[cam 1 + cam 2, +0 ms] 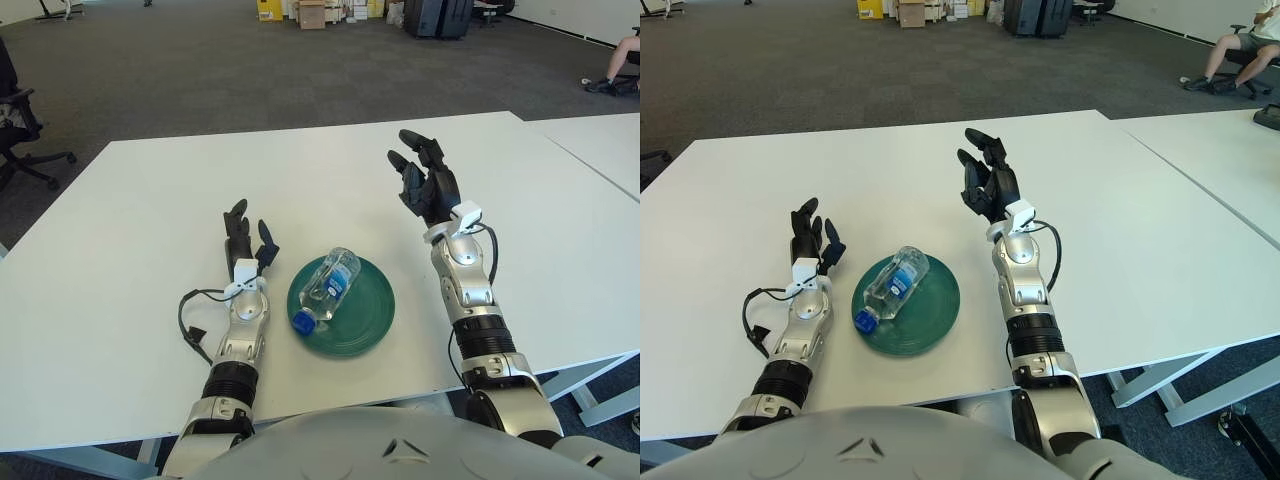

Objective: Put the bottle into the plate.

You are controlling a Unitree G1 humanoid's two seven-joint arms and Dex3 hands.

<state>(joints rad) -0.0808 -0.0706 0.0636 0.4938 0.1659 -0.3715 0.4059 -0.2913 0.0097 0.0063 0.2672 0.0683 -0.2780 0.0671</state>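
Bottle (328, 286) is lying on its side inside the green plate (371, 318), blue cap toward the robot. Right hand (428, 186) is hovering beyond the plate, fingers spread, holding nothing. Left hand (245, 238) is showing left of the plate, fingers relaxed. Best to be pulling clear high, without nudging the plate on the counter (150, 200).

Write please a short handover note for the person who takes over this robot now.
Right hand: raised above the table right of the plate, fingers open, holding nothing.
Left hand: left of the plate, fingers open, idle.
Bottle: lying on its side in the green plate, blue cap toward the robot.
Done: bottle is in the plate.
Left: nothing visible; perhaps only bring the right arm to rest.
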